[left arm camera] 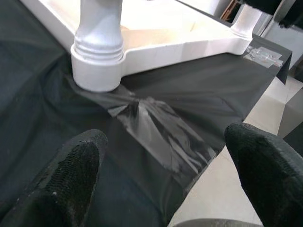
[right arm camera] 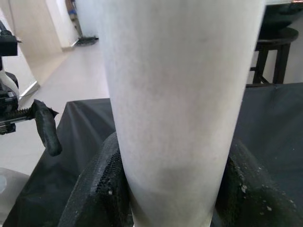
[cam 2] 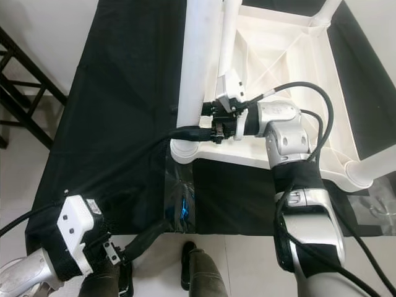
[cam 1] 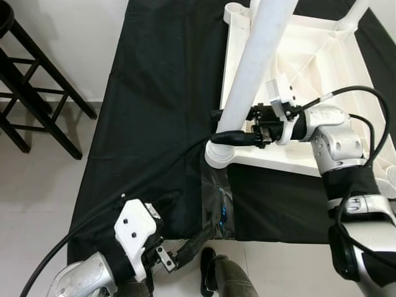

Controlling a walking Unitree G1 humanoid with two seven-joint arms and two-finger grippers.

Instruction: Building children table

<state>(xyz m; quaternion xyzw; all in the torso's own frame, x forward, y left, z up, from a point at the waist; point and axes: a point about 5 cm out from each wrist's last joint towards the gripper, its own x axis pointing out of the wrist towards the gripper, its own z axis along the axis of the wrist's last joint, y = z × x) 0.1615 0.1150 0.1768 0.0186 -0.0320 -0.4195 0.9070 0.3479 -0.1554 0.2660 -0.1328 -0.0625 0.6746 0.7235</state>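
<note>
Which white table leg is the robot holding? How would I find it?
Look for the big black cloth on the work table with the upside-down white table lying on it. The table leg to find stands in the table's corner nearest the robot. It is the one with the right gripper clamped around it just above its base.

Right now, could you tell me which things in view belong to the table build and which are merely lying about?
Job:
- white table leg, held by the right gripper
- upturned white tabletop
- black cloth

Lying about:
- black stool
- left gripper, idle and open
</note>
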